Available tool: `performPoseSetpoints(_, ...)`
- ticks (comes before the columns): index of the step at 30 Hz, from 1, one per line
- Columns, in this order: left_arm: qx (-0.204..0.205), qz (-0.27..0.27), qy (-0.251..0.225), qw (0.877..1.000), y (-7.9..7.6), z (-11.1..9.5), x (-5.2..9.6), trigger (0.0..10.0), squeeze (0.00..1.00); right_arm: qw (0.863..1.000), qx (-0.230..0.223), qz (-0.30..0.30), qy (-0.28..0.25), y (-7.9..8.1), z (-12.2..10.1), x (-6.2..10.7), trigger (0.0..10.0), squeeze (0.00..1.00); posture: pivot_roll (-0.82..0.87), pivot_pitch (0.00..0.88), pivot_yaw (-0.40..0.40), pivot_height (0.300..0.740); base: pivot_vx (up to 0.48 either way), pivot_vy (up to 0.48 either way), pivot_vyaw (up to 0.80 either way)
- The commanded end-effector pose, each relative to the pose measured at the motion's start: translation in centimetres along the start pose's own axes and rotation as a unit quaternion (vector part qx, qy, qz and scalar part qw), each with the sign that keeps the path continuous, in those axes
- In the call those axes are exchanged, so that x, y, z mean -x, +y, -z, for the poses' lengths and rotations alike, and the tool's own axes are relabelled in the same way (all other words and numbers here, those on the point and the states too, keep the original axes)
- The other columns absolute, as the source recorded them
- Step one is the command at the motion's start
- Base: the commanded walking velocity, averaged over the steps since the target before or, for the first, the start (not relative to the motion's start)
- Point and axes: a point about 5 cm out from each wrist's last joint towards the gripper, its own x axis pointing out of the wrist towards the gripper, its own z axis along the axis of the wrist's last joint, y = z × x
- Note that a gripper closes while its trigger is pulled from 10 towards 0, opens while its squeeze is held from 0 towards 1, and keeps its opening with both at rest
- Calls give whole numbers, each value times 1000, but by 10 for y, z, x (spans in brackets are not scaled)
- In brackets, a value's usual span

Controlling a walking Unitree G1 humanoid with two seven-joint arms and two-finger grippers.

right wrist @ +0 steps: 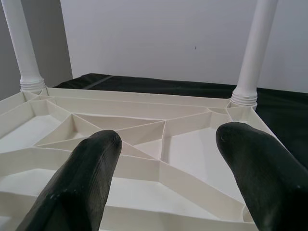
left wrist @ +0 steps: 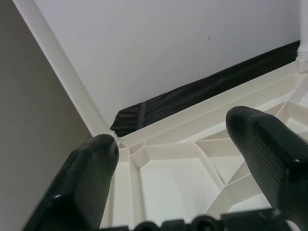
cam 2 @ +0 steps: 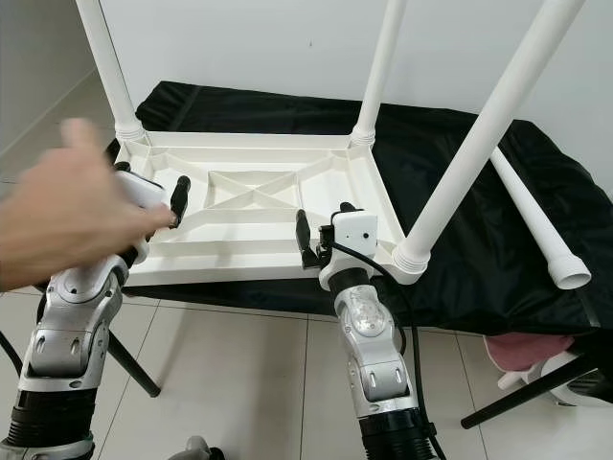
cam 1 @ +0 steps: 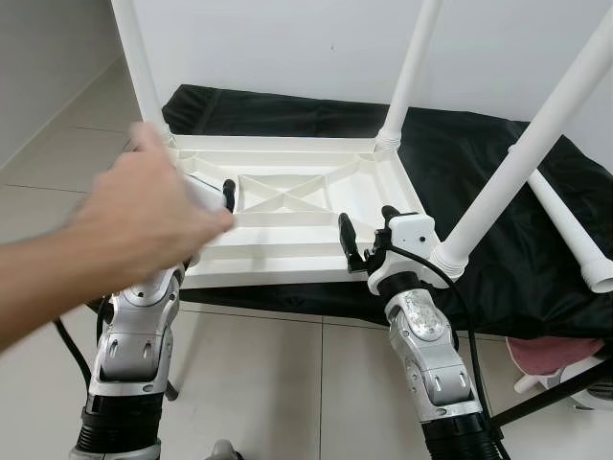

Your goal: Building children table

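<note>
The upturned white tabletop [cam 2: 259, 216] lies on black cloth [cam 2: 460, 192] — both grippers, left [left wrist: 183, 159] and right [right wrist: 166, 168], hover with jaws spread; a blurred hand [cam 2: 72, 216] seemingly covers the left.

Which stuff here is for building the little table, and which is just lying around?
For the table:
white plastic tabletop, upside down
three fitted white legs
loose white leg on the black cloth
right gripper
left gripper

Just there:
black cloth
pink cloth
person's hand
</note>
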Motion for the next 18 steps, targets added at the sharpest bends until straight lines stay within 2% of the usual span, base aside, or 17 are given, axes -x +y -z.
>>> performPoseSetpoints(1, 3, -8, -1, 1000, -1, -1, 0, 10000, 0, 1000, 0, 5, -2, -2, 0, 2, 10000, 0, 98, 43, -14, 740, 0, 0, 0)
performPoseSetpoints(18, 4, -6, 0, 1000, -2, 0, 2, 10000, 0, 1000, 1, 1, 0, -1, 0, 3, 10000, 0, 97, 41, -18, 740, 0, 0, 0)
